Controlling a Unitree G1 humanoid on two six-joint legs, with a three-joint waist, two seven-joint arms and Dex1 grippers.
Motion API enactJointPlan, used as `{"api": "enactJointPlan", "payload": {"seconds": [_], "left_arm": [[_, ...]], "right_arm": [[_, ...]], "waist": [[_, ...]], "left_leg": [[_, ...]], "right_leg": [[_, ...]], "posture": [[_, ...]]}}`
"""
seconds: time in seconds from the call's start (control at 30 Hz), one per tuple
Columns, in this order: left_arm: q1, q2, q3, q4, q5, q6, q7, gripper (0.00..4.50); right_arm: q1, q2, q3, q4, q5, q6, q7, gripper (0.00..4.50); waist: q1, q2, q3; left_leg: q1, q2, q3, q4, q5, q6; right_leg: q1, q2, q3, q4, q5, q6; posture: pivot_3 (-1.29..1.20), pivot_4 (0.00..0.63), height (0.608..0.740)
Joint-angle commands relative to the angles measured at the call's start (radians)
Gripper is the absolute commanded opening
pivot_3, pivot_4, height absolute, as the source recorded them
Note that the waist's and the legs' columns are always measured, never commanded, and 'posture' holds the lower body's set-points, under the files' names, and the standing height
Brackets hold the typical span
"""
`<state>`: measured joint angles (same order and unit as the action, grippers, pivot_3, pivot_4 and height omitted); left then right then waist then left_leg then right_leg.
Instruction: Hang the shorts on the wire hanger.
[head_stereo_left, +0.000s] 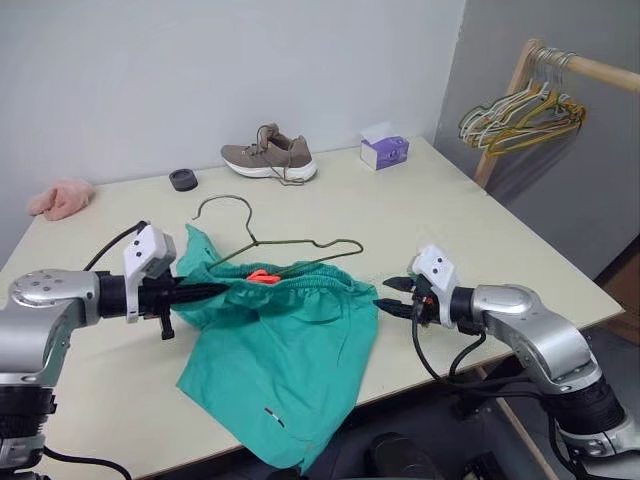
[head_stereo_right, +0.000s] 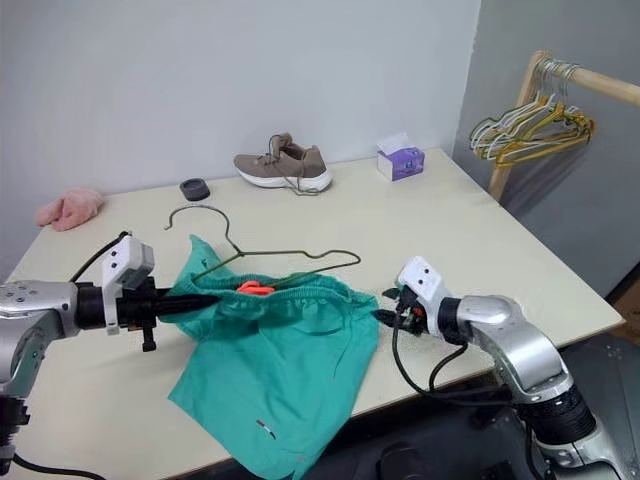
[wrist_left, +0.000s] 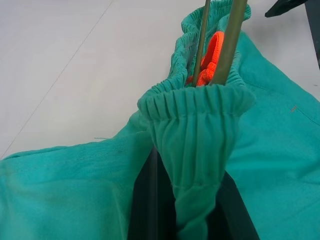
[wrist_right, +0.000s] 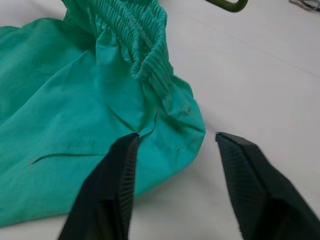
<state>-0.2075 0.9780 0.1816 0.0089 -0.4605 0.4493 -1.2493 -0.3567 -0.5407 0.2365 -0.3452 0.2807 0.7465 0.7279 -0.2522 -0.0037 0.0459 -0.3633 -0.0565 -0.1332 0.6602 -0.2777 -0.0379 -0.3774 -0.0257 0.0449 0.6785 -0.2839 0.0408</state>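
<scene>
The teal-green shorts (head_stereo_left: 290, 350) lie on the table, their legs drooping over its front edge. The wire hanger (head_stereo_left: 300, 243) lies behind them, its lower part running inside the gathered waistband (wrist_left: 195, 115) beside the orange tag (wrist_left: 212, 55), its hook toward the back. My left gripper (head_stereo_left: 215, 290) is shut on the waistband's left end, and the fabric bunches between its fingers (wrist_left: 145, 210). My right gripper (wrist_right: 177, 137) is open just off the right end of the shorts (wrist_right: 75, 100), nothing between its fingers.
At the back of the table (head_stereo_left: 500, 260) sit a brown shoe (head_stereo_left: 270, 157), a purple tissue box (head_stereo_left: 384, 150), a small black ring (head_stereo_left: 183, 179) and a pink fluffy cloth (head_stereo_left: 60, 197). A wooden rack with bunched hangers (head_stereo_left: 520, 110) stands beyond the right edge.
</scene>
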Motion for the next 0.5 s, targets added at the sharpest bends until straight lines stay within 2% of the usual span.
{"api": "enactJointPlan", "payload": {"seconds": [0.03, 0.1, 0.13, 0.4, 0.5], "left_arm": [[-0.03, 0.001, 0.006, -0.023, -0.004, -0.011, 0.003, 0.0], [-0.031, 0.001, 0.005, -0.021, -0.004, -0.013, 0.002, 0.0], [-0.032, 0.0, 0.005, -0.021, -0.003, -0.013, 0.001, 0.0], [-0.031, -0.01, -0.004, -0.032, -0.001, -0.012, 0.009, 0.0], [-0.031, -0.012, -0.007, -0.032, -0.001, -0.014, 0.01, 0.0]], "right_arm": [[-0.055, 0.023, 0.019, 0.011, -0.042, -0.028, -0.035, 3.74], [-0.065, 0.029, 0.037, 0.028, -0.055, -0.035, -0.032, 4.43], [-0.071, 0.038, 0.048, 0.04, -0.06, -0.039, -0.033, 4.47], [-0.125, 0.145, 0.114, 0.182, -0.111, -0.095, -0.061, 4.47], [-0.141, 0.2, 0.086, 0.251, -0.107, -0.11, -0.087, 3.92]], "waist": [[0.0, 0.0, 0.0], [0.001, 0.0, 0.0], [0.002, 0.0, 0.0], [0.001, 0.0, 0.0], [0.0, 0.0, 0.0]], "left_leg": [[0.0, 0.0, 0.0, 0.0, 0.0, 0.0], [0.0, 0.0, 0.0, 0.0, 0.0, 0.0], [0.0, 0.0, 0.0, 0.0, 0.0, 0.0], [0.0, 0.0, 0.0, 0.0, 0.0, 0.0], [0.0, 0.0, 0.0, 0.0, 0.0, 0.0]], "right_leg": [[0.0, 0.0, 0.0, 0.0, 0.0, 0.0], [0.0, 0.0, 0.0, 0.0, 0.0, 0.0], [0.0, 0.0, 0.0, 0.0, 0.0, 0.0], [0.0, 0.0, 0.0, 0.0, 0.0, 0.0], [0.0, 0.0, 0.0, 0.0, 0.0, 0.0]], "posture": [[-0.28, 0.0, 0.74], [-0.28, 0.0, 0.74], [-0.28, 0.0, 0.74], [-0.28, 0.0, 0.74], [-0.28, 0.0, 0.74]]}}
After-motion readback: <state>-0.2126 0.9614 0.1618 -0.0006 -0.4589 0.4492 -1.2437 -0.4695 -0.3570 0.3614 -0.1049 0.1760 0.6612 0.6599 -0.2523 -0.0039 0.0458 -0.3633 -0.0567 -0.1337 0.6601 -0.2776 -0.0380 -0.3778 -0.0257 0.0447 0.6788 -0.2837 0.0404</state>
